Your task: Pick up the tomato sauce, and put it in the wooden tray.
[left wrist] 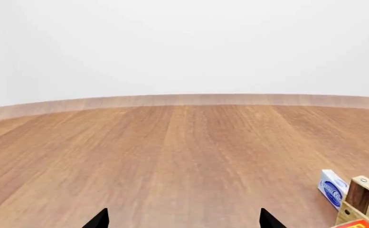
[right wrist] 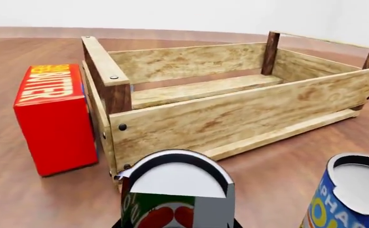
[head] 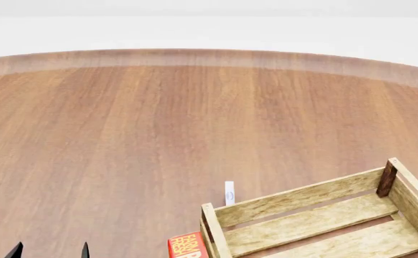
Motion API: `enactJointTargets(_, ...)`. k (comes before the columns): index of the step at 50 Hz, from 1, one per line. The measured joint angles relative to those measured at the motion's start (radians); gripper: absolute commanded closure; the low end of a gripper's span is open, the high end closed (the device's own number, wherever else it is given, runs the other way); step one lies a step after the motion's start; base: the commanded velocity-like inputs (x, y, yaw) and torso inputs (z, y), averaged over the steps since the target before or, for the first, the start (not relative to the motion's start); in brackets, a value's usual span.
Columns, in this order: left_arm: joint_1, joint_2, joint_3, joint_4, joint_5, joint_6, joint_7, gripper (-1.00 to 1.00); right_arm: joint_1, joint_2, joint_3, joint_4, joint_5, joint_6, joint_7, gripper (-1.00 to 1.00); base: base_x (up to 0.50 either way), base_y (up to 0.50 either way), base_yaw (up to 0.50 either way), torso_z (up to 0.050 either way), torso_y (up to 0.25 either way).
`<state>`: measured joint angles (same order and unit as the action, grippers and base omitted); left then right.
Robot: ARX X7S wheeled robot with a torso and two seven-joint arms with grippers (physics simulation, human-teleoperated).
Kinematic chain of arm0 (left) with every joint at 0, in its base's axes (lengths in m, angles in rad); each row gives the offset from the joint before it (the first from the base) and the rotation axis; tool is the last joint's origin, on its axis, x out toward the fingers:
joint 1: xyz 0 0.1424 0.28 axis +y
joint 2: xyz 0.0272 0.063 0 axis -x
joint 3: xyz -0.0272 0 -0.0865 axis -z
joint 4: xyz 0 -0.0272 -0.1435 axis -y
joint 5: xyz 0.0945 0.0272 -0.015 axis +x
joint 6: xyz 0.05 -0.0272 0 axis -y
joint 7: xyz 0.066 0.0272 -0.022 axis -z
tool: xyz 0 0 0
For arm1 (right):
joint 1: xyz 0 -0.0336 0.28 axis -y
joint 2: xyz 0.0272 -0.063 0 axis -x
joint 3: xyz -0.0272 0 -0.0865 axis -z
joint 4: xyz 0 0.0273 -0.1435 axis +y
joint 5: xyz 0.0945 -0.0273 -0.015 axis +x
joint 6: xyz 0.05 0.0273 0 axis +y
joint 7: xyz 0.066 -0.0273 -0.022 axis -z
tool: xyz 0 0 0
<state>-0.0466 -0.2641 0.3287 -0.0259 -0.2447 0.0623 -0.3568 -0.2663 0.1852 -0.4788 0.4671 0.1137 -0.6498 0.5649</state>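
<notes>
Tomato sauce [right wrist: 175,199]: right fingers' grip not discernible, wooden tray [right wrist: 235,114] just beyond for delivery. Left fingers [left wrist: 102,219] spread, empty.

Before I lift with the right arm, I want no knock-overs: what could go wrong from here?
The tomato sauce stands close beside the blue-and-orange can, so a sideways swing may topple that can. The wooden tray wall lies ahead; too low a carry could hit it. The red butter box sits right by the tray's corner.
</notes>
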Motion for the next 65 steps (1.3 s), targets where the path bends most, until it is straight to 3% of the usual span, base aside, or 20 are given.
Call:
enactJointTargets(15, -0.003, -0.003, 0.004, -0.004, -0.004, 0.004, -0.003, -1.00, -0.043, 0.024, 0.002, -0.082, -0.087, -0.071, 0.059, 1.00, 0.00, 0.00, 0.00, 0.000, 0.000)
enactJointTargets(37, -0.005, -0.007, 0.011, -0.007, -0.009, 0.007, -0.008, -1.00, -0.111, 0.039, 0.064, -0.190, -0.380, -0.221, 0.226, 1.00, 0.00, 0.00, 0.00, 0.000, 0.000)
enactJointTargets(51, -0.006, -0.010, 0.015, -0.007, -0.012, 0.007, -0.012, -1.00, -0.143, 0.041, 0.100, -0.264, -0.502, -0.239, 0.300, 1.00, 0.00, 0.00, 0.00, 0.000, 0.000)
enactJointTargets(65, -0.006, -0.013, 0.020, -0.004, -0.012, 0.009, -0.017, -1.00, -0.160, 0.057, 0.109, -0.361, -0.510, -0.210, 0.299, 1.00, 0.00, 0.00, 0.00, 0.000, 0.000)
